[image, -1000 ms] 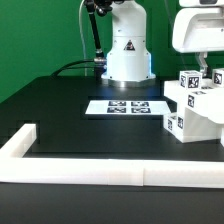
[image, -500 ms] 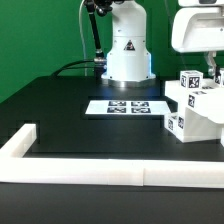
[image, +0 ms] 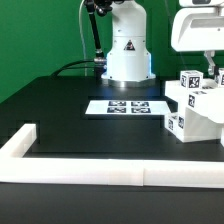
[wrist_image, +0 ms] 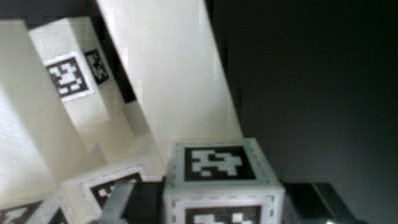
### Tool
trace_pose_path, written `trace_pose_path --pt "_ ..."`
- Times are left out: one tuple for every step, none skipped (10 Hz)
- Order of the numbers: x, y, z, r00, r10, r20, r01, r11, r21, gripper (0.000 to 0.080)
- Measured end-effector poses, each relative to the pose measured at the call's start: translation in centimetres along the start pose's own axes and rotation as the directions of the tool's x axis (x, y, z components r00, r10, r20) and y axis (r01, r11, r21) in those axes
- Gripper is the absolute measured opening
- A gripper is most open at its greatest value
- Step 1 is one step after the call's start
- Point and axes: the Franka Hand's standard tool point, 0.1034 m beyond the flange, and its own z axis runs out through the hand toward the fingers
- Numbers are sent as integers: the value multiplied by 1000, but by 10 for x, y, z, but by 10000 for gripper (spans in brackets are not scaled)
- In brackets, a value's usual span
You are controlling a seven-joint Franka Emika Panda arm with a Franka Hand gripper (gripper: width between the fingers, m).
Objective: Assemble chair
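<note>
On the exterior view's left, the white border rail (image: 30, 142) edges the black desk (image: 70, 110), with the marker board (image: 125, 106) mid-desk. At the right edge sits the chair (image: 195, 108), and the end effector (image: 211, 75) pinches its cube-ended post (wrist_image: 217, 170) (grip looks near the tip). If that hold is off-centre, the post could twist or slip when lifted.

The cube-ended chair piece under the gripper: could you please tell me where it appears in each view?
Exterior view: the cube-ended piece tops the white chair assembly at the exterior view's right edge, below the gripper.
Wrist view: the cube-ended piece fills the foreground, dark fingertips beside it.
Shared landmark: its square black-and-white tag.
</note>
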Motion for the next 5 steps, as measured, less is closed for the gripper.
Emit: trace_pose_path --pt "0 0 0 997 82 0 -82 997 1 284" --pt "0 -1 0 990 142 0 -142 990 2 284" --pt "0 -1 0 983 183 1 -183 983 3 284" --pt "0 -2 0 964 267 4 -268 964 8 284" --pt "0 -2 0 947 322 4 -322 947 8 284"
